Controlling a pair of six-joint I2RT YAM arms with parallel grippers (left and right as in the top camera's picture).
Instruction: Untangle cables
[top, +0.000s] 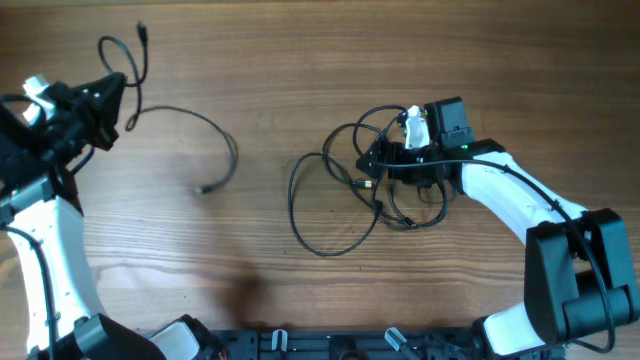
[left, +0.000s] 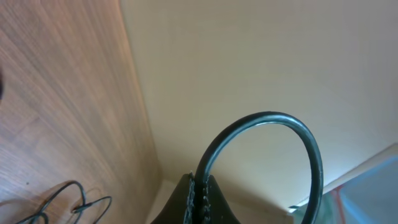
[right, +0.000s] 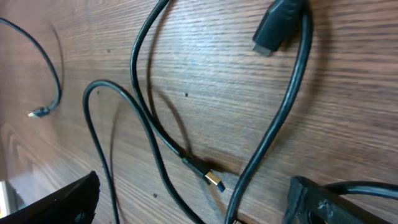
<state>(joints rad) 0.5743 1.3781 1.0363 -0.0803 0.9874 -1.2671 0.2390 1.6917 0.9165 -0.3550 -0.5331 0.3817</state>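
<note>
cables (top: 388, 185): knotted loops right of centre in the overhead view; one loose cable (top: 233, 150) lies apart at upper left | right end effector (right: 193, 200): open, straddling a gold-tipped plug (right: 214, 180); best to pinch one strand and draw slowly | left end effector (left: 200, 190): clamped on the loose cable, near the worktop (top: 300, 60) edge | room: bare wood mid-frame

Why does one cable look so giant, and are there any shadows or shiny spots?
Left wrist view: the cable loop sits right by the lens, so it looks huge, with a pale glint on top. Right wrist view: sharp, cables cast faint shadows. Overhead view: even light, one dark smudge low on the table.
</note>
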